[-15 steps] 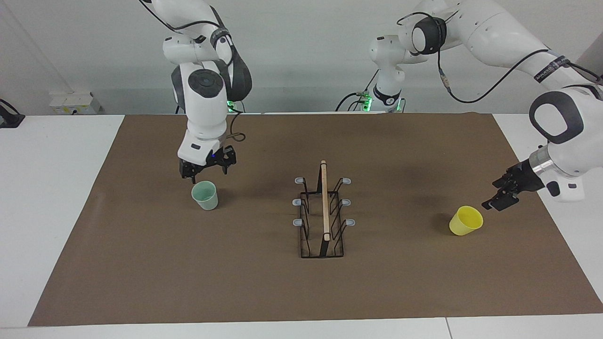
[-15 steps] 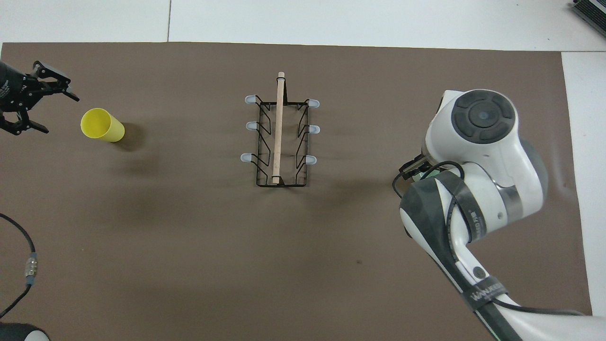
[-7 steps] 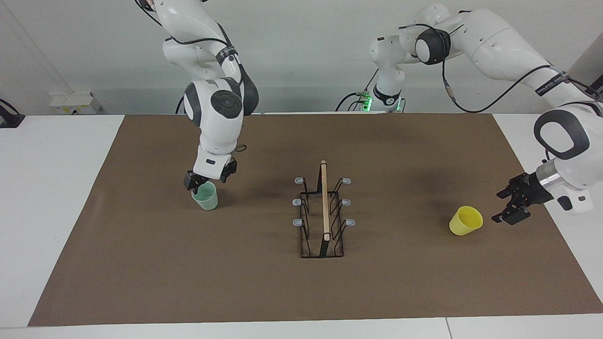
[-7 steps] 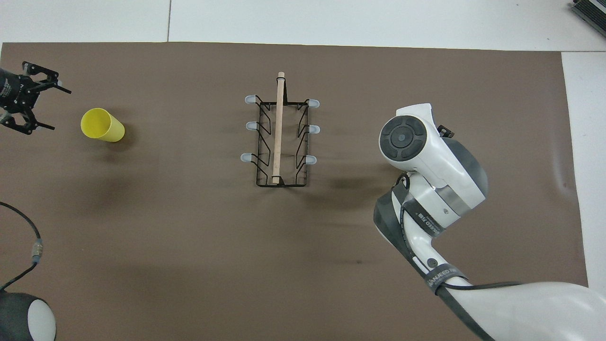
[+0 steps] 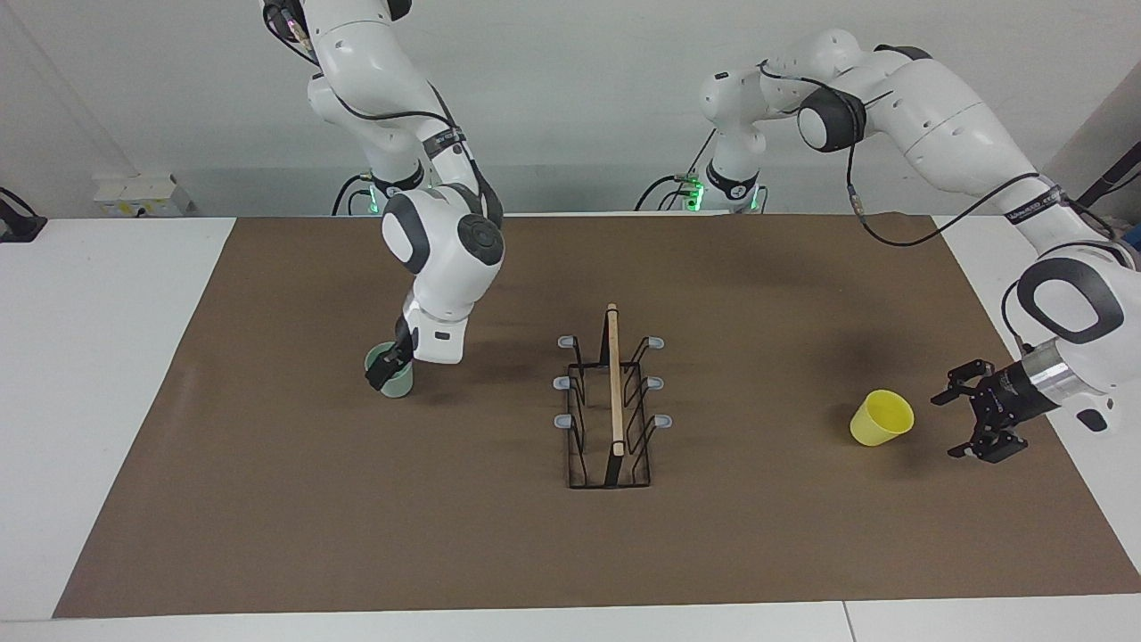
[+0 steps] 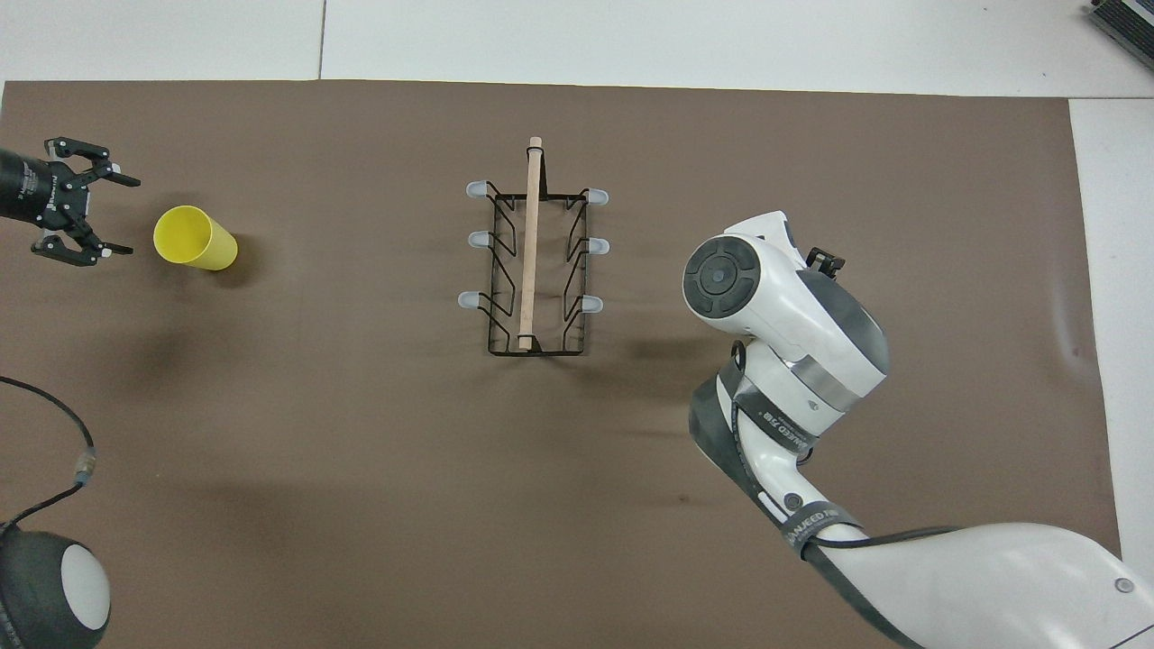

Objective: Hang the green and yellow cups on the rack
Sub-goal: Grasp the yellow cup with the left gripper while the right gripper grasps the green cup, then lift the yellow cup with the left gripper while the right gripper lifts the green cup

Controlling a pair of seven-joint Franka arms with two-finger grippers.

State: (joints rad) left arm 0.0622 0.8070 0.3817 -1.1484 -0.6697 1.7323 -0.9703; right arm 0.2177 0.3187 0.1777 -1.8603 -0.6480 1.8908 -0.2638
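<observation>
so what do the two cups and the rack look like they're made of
Yellow cup: probably plastic, one even bright colour, smooth thin wall, soft sheen.
Green cup: probably the same plastic in pale mint, partly hidden by the right tool.
Rack: thin black wire, probably coated metal, a pale bare wooden rod along its top, and grey prong tips that look like rubber or plastic.

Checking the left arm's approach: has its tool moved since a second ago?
Yes. The left tool has swung lower in the facing view, now level with the yellow cup, jaws open.
</observation>
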